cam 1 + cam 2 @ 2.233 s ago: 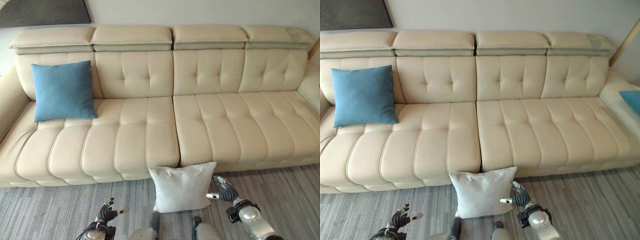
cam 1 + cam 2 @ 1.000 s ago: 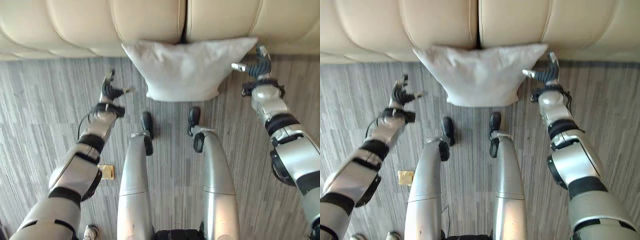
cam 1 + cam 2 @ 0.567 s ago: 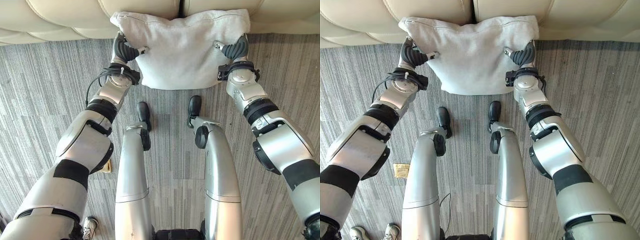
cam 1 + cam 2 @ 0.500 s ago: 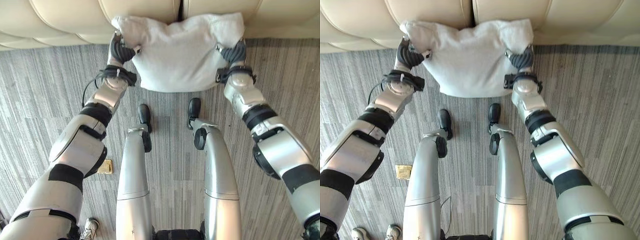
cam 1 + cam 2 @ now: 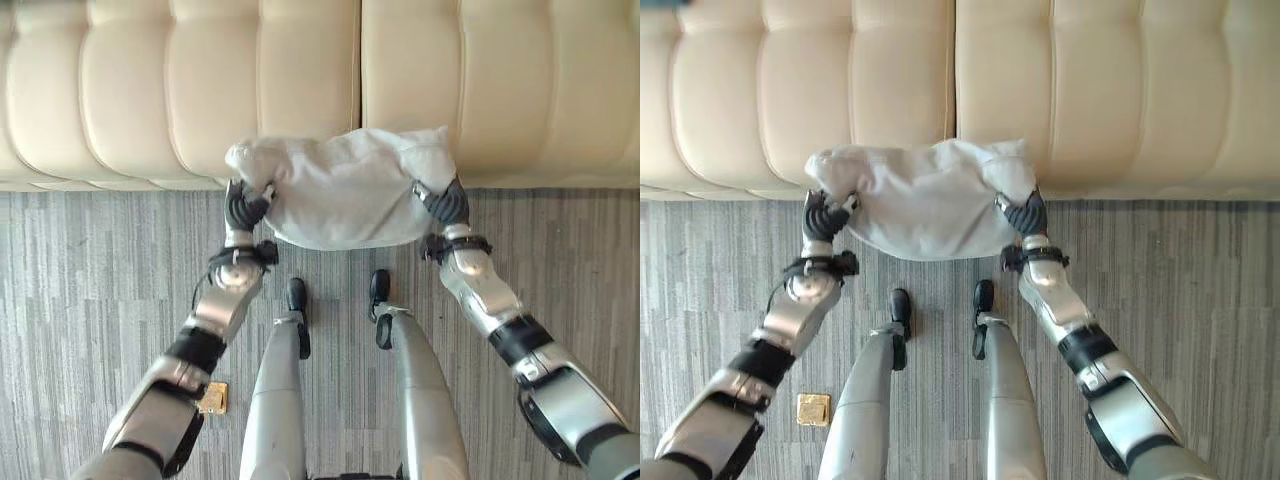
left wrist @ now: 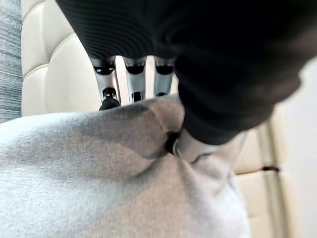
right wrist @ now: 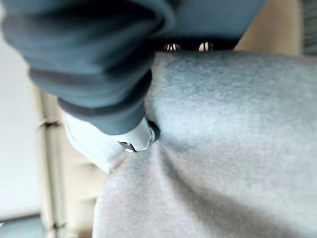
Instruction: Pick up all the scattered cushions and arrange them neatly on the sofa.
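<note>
Gripping the white cushion [image 5: 345, 190] by its two sides, the left hand [image 5: 243, 208] and right hand [image 5: 447, 203] pinch its cloth, holding it just before the sofa [image 5: 300, 80] seat's front edge.

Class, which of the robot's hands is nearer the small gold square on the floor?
The left hand. It grips the cushion's left end, with the gold square on the floor below it on that side. The right hand grips the cushion's far end.
</note>
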Controlling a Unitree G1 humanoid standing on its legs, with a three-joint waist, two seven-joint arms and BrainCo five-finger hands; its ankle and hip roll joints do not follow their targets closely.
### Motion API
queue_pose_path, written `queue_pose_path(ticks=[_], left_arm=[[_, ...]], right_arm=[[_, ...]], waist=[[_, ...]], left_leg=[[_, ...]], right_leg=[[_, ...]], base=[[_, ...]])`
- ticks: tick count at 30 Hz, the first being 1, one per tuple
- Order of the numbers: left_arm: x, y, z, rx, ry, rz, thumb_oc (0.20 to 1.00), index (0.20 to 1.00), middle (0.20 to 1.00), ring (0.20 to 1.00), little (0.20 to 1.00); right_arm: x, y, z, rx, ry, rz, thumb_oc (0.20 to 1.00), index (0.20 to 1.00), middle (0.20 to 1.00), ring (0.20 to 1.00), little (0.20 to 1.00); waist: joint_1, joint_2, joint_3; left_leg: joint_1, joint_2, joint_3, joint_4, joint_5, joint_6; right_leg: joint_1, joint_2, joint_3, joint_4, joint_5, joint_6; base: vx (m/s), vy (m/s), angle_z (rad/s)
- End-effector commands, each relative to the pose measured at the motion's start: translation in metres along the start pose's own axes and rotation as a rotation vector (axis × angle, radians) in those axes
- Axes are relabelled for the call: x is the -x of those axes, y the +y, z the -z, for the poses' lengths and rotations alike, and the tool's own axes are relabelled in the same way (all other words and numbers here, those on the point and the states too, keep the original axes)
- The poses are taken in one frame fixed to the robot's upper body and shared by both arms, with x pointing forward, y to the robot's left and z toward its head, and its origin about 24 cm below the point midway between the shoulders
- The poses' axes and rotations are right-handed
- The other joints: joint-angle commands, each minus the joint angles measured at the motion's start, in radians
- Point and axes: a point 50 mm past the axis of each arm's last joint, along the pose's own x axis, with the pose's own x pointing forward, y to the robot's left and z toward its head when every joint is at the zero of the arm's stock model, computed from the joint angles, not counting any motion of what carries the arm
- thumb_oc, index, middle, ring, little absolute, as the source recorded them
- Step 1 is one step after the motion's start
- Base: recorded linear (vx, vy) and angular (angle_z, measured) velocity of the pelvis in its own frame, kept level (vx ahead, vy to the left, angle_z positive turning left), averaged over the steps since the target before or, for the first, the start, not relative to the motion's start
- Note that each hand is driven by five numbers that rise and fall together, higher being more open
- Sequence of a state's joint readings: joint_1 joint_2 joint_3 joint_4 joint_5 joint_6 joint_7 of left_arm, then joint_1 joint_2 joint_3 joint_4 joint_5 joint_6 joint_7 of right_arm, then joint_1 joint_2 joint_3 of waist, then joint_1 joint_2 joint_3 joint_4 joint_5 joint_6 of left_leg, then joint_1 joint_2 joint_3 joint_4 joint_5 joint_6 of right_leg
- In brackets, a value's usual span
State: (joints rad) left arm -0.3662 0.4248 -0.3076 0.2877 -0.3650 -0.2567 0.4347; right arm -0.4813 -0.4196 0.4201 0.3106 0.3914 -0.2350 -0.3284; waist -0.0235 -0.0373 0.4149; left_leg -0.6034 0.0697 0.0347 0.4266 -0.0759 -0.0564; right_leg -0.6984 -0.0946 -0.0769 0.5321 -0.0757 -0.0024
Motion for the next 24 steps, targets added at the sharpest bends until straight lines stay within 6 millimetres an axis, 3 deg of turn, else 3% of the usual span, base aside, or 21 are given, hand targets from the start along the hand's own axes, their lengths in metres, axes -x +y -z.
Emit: queue_pose_path(ticks=[1,7,14,19,21,24], left_arm=[[0.0,-0.046,-0.045,0.054,-0.261,0.244,0.2,0.2,0.2,0.2,0.2],[0.04,-0.021,-0.026,0.033,-0.198,0.278,0.2,0.2,0.2,0.2,0.2],[0.064,-0.015,-0.011,0.034,-0.113,0.329,0.2,0.2,0.2,0.2,0.2],[0.07,-0.017,-0.003,0.031,-0.063,0.343,0.2,0.2,0.2,0.2,0.2],[0.071,-0.018,-0.003,0.032,-0.063,0.351,0.2,0.2,0.2,0.2,0.2],[0.072,-0.019,-0.002,0.044,-0.052,0.35,0.2,0.2,0.2,0.2,0.2]], right_arm=[[0.0,0.047,-0.051,0.022,-0.287,-0.263,0.2,0.2,0.2,0.2,0.2],[0.043,0.024,-0.035,0.069,-0.244,-0.303,0.2,0.2,0.2,0.2,0.2],[0.068,0.008,-0.021,0.069,-0.165,-0.299,0.2,0.2,0.2,0.2,0.2],[0.073,0.004,-0.022,0.066,-0.168,-0.274,0.2,0.2,0.2,0.2,0.2],[0.074,0.001,-0.025,0.067,-0.177,-0.261,0.2,0.2,0.2,0.2,0.2],[0.074,-0.003,-0.023,0.046,-0.165,-0.232,0.2,0.2,0.2,0.2,0.2]], waist=[[-0.022,0.003,-0.054],[-0.025,0.001,-0.124],[-0.032,-0.001,-0.226],[-0.027,-0.017,-0.255],[-0.024,-0.029,-0.249],[-0.03,-0.035,-0.253]], left_leg=[[0.099,-0.009,-0.058,-0.032,-0.062,-0.01],[0.338,0.004,-0.041,-0.19,-0.029,-0.015],[0.513,0.029,-0.026,-0.283,0.012,-0.031],[0.51,0.056,-0.036,-0.189,0.078,-0.054],[0.478,0.055,-0.048,-0.081,0.114,-0.049],[0.423,0.056,-0.031,0.005,0.119,-0.038]], right_leg=[[0.136,-0.006,0.028,-0.126,-0.004,0.086],[0.371,0.0,0.011,-0.253,0.01,0.099],[0.542,0.038,-0.005,-0.334,-0.013,0.089],[0.631,0.074,-0.013,-0.382,-0.037,0.055],[0.663,0.081,-0.007,-0.4,-0.034,0.039],[0.691,0.08,-0.013,-0.431,-0.035,0.03]], base=[[0.17,-0.012,-0.06],[0.19,-0.012,-0.03],[0.2,-0.083,-0.03],[0.13,-0.137,0.09],[0.11,-0.164,0.07],[0.09,-0.096,0.2]])
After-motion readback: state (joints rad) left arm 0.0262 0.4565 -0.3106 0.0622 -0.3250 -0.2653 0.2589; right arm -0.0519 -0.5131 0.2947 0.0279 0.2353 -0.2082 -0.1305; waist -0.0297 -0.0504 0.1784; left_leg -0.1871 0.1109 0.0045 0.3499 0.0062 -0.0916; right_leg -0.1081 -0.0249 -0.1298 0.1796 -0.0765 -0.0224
